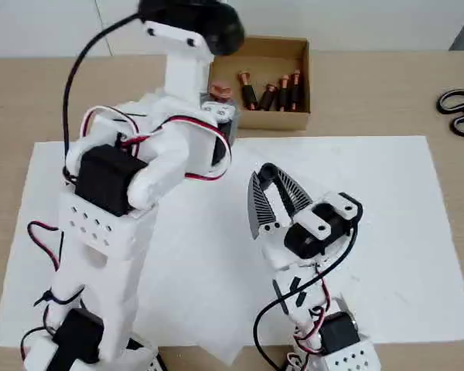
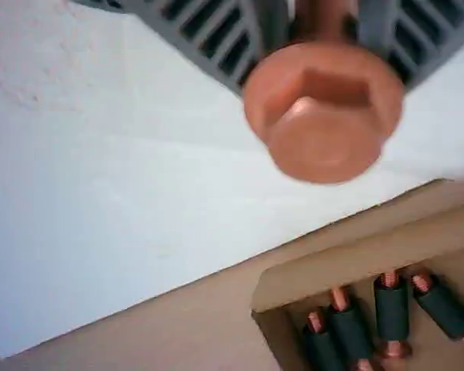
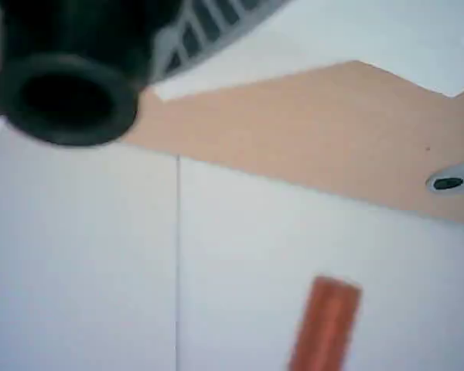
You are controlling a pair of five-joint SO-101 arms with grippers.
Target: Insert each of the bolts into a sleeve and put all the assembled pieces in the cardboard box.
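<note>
My left gripper (image 1: 220, 107) hangs just in front of the cardboard box (image 1: 303, 58), shut on a copper bolt (image 1: 220, 92) with its hex head up. Up close, the bolt head (image 2: 322, 116) sits between the grey ribbed fingers (image 2: 209, 31). My right gripper (image 1: 268, 178) is over the white paper, right of the left arm, shut on a black sleeve (image 1: 267, 170). The sleeve's open bore (image 3: 66, 94) faces the right wrist camera. Several assembled pieces (image 1: 274, 93) lie in the box, also visible as assembled pieces (image 2: 390, 309).
White paper (image 1: 371, 232) covers the middle of the table. Black scissors (image 1: 460, 110) lie at the far right edge. An orange cylinder (image 3: 325, 325) shows farther off in the right wrist view; I cannot tell what it is.
</note>
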